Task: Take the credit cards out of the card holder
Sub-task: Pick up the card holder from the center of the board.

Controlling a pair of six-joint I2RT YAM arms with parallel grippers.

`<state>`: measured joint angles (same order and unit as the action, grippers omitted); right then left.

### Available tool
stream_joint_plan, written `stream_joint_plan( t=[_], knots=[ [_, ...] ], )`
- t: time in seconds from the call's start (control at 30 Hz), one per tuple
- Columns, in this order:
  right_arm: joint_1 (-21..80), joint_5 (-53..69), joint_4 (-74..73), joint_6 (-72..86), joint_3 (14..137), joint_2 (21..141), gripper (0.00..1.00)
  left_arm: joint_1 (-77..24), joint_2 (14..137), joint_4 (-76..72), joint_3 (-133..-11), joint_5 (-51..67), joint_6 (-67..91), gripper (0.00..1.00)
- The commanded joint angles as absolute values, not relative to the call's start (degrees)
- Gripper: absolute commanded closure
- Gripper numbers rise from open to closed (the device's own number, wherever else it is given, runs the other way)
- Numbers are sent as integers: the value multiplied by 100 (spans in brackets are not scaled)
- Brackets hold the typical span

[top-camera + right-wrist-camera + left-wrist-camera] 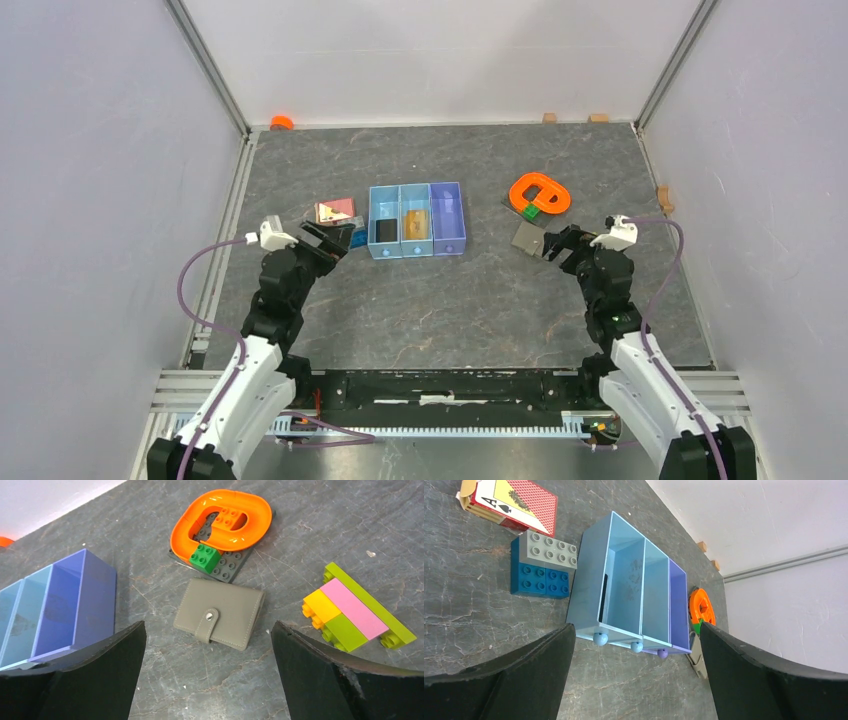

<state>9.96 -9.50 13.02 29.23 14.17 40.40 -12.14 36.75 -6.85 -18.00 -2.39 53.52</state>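
"So where is the card holder (219, 614) sitting?"

"Flat on the surface (450, 310), over on the right half. On my right wrist feed it lies just beside the dark baseplate under the orange loop track (180, 535), folded shut with its strap snapped down, so the credit cards don't show."

"And your right pincer (207, 627)?"

"Fingers spread wide, holding nothing. It hovers near the holder, which shows in the gap between the two fingers. From the top camera the tips are just beside it; I can't tell whether they touch. A stack of yellow, pink and green bricks (355, 610) lies off to one side."

"Left side?"

"My left pincer (636, 630) is also spread apart and empty, facing the three-compartment tray (589, 590). From above I see a black block (386, 231) in the tray's left compartment and a tan-orange block (416, 223) in the middle one. Beside the tray sit blue and grey bricks (539, 580) and a playing-card box (514, 502), all well apart from the holder."
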Motion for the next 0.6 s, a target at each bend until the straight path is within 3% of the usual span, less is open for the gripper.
stream_joint_plan(
  t=[0.0,0.17,0.57],
  knots=[
    [990,-1178,1394,2867,1503,4202,2,-1204,3640,-844,-1977,148,5475,0],
    [993,-849,2112,2807,1383,4823,2,-1213,3738,-1175,-1903,558,5614,0],
    [993,-772,2258,2602,1834,6382,1,-1285,4280,-1748,-1919,1081,5538,0]
  ],
)
